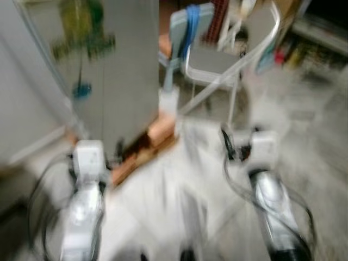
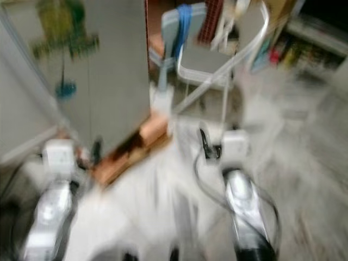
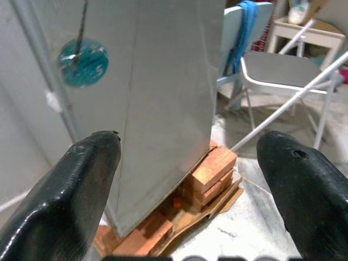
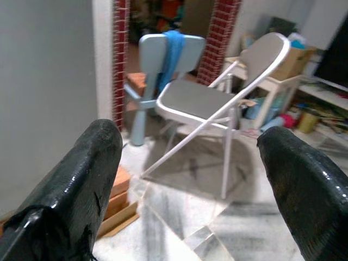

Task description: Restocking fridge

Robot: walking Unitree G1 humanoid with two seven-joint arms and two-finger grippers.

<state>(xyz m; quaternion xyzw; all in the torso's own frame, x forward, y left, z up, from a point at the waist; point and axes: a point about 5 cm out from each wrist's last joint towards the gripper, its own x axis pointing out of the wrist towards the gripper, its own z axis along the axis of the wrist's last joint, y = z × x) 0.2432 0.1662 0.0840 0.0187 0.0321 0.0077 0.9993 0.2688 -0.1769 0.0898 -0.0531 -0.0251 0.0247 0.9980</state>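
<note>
- Fridge (image 3: 163,98) stands ahead and to my left — a tall grey cabinet, door shut, raised on stacked bricks (image 3: 209,174) and a flat piece of cardboard (image 3: 217,204) on the pale floor (image 4: 179,217).
- On its grey face I see a round teal magnet (image 3: 83,62), with a blurred green-and-yellow decoration (image 1: 81,27) higher up.
- Head cameras are smeared by motion, so I get fine detail from the wrist views.
- My left gripper (image 3: 190,157) is held out low in front of me and faces the fridge's lower corner; its two black fingers (image 3: 81,190) are spread wide with nothing between them.
- My right gripper (image 4: 190,157) is likewise out in front and spread wide, holding nothing — it faces the chairs rather than the fridge.
- Just to the right of the fridge stands a grey folding chair (image 4: 212,103) with a pale metal frame, unfolded, its seat bare.
- Behind that chair is a light blue chair (image 4: 157,65) with a blue cloth (image 4: 173,51) draped over its back.
- Red brick-patterned pillars (image 4: 217,38) frame the opening behind the chairs.
- Further right I see a white side table (image 4: 277,89) with a cardboard box (image 4: 296,60) on it, and low shelves of cluttered items (image 4: 321,109) I cannot identify.
</note>
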